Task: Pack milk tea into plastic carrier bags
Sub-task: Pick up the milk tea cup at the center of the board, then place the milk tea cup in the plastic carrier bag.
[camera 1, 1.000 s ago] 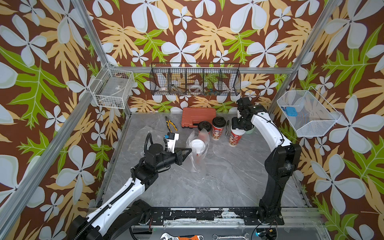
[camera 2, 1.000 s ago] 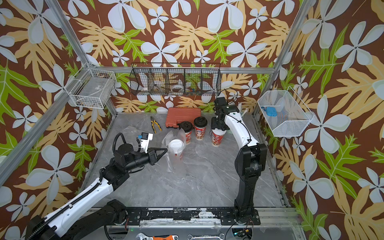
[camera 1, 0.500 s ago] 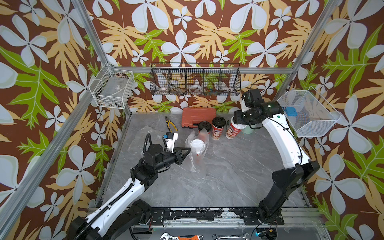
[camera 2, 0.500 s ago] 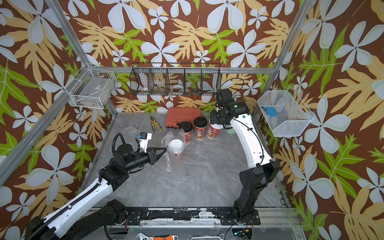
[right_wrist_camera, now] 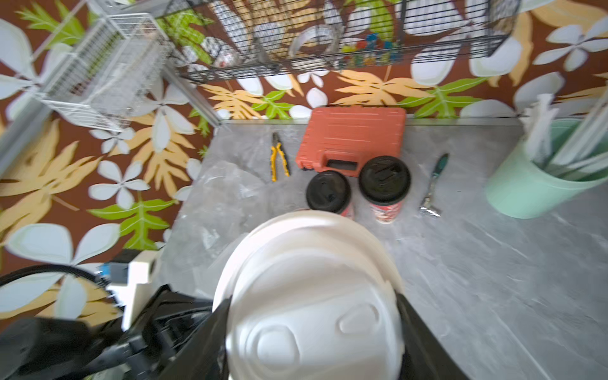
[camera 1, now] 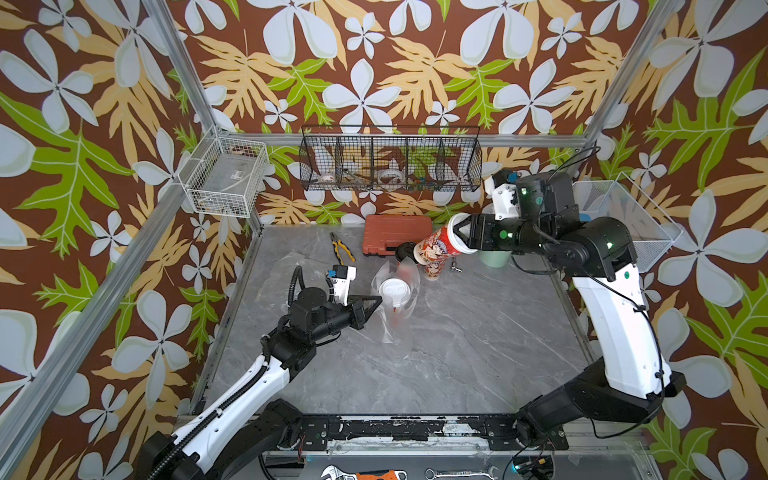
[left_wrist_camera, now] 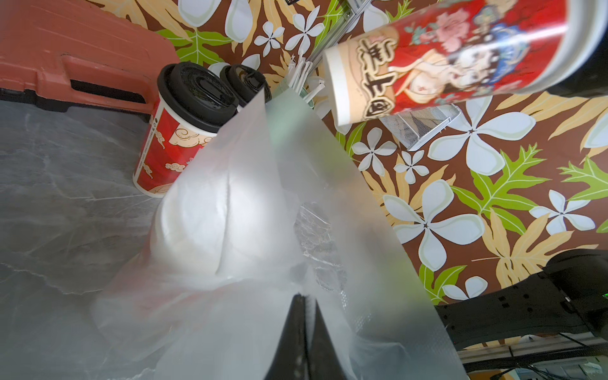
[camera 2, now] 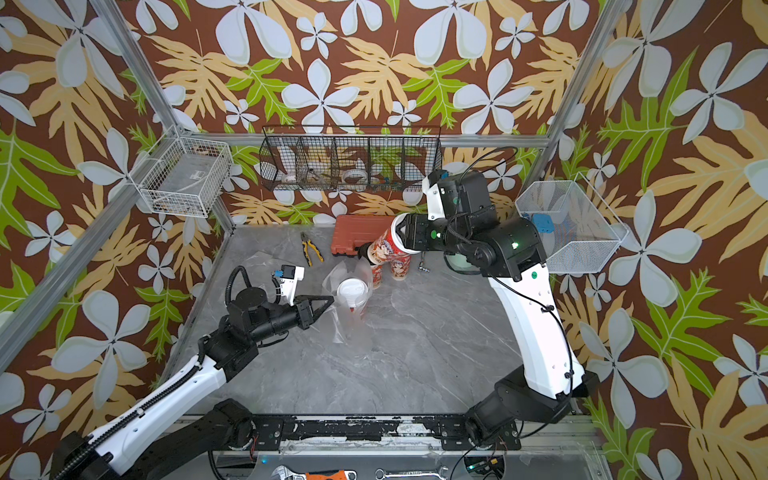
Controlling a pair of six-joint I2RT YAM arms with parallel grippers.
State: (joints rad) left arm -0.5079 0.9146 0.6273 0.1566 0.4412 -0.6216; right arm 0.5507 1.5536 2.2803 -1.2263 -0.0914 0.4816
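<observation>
**Second white-lid cup on its way to the bag**

We read this as the carry step. The right end effector (camera 1: 462,237) grasps the carried cup (camera 1: 436,247) of milk tea at its lid end, airborne over the black-lidded cups (right_wrist_camera: 329,191) at the back of the counter (camera 1: 478,353). Its long axis is tilted near horizontal, with the base pointing down toward the plastic carrier bag (camera 1: 397,332) mid-counter. That bag already has the bagged cup (camera 1: 394,287) inside. The left end effector (camera 1: 375,301) is clenched on the bag's edge. Next, in our judgement: right the cup, then lower it base-first through the mouth.
</observation>
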